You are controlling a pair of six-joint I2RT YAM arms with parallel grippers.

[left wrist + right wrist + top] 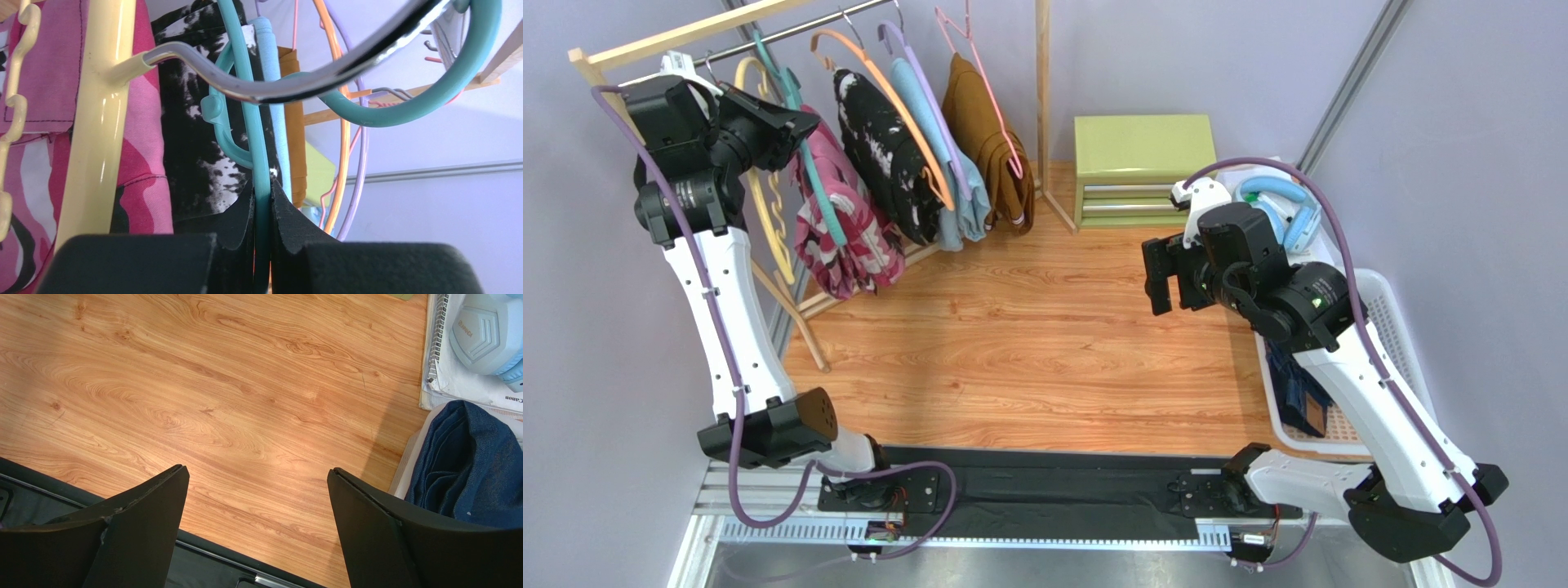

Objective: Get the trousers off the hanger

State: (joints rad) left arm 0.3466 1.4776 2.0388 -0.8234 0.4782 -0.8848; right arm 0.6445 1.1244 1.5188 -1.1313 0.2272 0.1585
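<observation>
Pink camouflage trousers (844,251) hang on a teal hanger (244,92) that the left gripper (263,205) clamps; navy trousers (482,459) already lie in the white basket (1385,306); right gripper (258,490) spread, empty.

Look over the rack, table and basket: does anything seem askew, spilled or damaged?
Nothing is spilled or visibly damaged. The pink trousers hang in a bunched bundle on the teal hanger, which the left gripper pinches. The navy trousers lie crumpled in the white basket rather than neatly folded.
</observation>
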